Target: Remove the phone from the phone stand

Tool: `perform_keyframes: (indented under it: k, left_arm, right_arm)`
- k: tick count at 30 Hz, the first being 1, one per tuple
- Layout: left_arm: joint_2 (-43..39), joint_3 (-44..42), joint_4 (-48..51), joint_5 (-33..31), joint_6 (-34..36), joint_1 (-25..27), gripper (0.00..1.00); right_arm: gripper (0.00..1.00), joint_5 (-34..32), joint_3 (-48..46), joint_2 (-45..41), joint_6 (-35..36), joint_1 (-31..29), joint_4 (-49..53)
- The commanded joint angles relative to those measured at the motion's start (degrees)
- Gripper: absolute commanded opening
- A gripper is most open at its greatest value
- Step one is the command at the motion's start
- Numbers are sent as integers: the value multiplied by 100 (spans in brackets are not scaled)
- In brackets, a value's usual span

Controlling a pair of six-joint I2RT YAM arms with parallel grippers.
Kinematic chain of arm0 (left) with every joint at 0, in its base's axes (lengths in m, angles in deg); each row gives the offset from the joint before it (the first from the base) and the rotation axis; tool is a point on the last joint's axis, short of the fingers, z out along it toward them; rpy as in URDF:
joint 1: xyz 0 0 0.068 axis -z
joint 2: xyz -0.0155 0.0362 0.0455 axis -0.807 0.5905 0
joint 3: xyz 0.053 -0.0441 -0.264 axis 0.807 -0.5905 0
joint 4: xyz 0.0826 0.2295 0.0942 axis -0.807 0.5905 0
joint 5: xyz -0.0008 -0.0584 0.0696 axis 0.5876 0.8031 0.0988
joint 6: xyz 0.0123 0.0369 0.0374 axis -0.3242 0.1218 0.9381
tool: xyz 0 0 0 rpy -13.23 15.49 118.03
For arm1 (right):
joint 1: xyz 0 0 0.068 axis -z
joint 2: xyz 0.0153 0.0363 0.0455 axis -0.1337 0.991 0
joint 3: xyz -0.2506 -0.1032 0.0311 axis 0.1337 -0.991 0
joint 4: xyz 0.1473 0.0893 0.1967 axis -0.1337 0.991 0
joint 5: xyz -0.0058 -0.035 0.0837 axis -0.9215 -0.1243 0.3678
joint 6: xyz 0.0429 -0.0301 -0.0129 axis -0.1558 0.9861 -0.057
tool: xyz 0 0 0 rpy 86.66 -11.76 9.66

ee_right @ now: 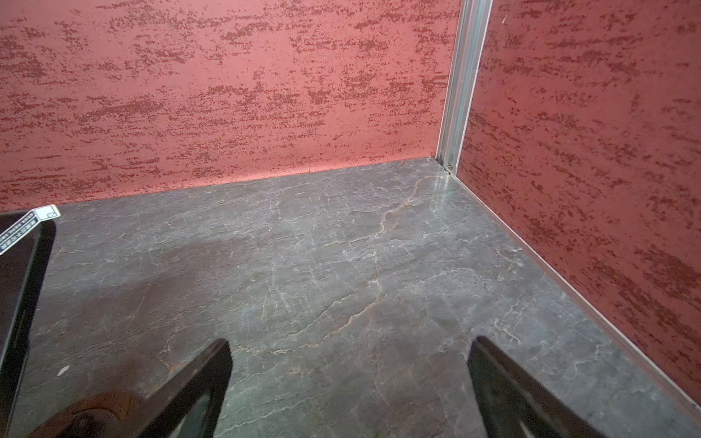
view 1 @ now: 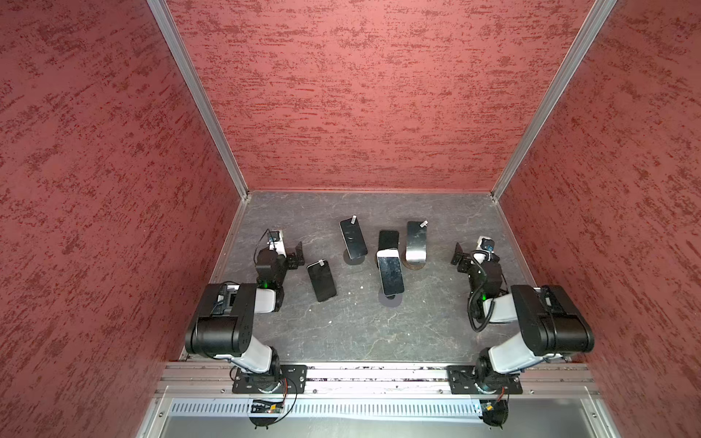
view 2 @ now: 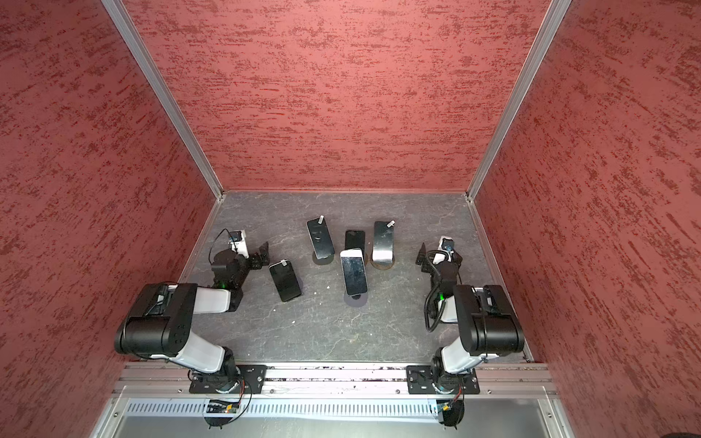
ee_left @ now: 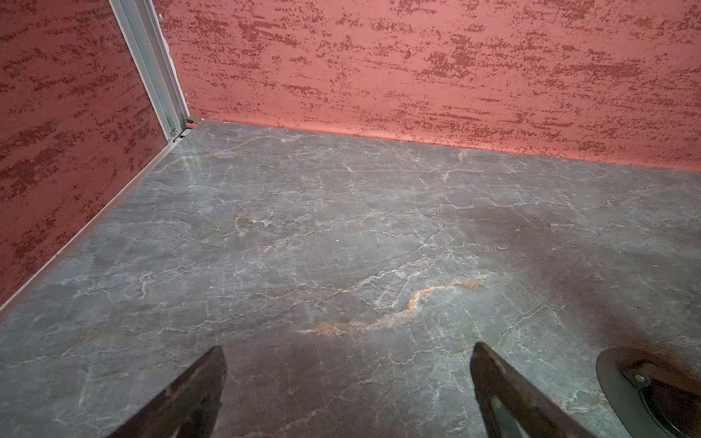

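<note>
The left gripper (view 1: 297, 258) holds its black jaws apart, empty, above the grey marbled tabletop (view 1: 341, 333). Just right of it a sticker-tagged black phone (view 1: 321, 281) leans on a stand. Further right, a glossy black phone (view 1: 353, 239) leans on a black disc stand (ee_left: 622, 379), a silver-rimmed phone (view 1: 390, 273) on a dark round stand (view 1: 390, 300), a pale-reflecting phone (view 1: 416, 242) on a wooden disc stand (ee_right: 102, 409). Beyond it the right gripper (view 1: 460, 258) is likewise apart and empty.

Nothing legible: the white sticker (ee_right: 26, 226) on a phone (ee_right: 17, 288) bears print too small to read.
</note>
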Motion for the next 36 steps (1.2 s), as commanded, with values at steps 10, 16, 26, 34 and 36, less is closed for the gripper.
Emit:
perform_keyframes:
  k: [10,16,26,34,36]
  left_arm:
    - [-42,100,18,44,62,-33,100]
    - [-42,96,18,44,63,-33,99]
    - [-47,89,18,126,37,-76,100]
    - [-528,-278,-251,-171,8,-11,100]
    - [-1053,-233,385,-384,-116,-14,99]
  right_arm:
    - [99,89,125,-55,60,33,-39]
    - [99,92,125,-56,60,33,-39]
    - [99,90,125,-57,56,33,-20]
    - [99,-187,241,-463,-43,31,498]
    - [99,-266,431,-830,-89,31,1149]
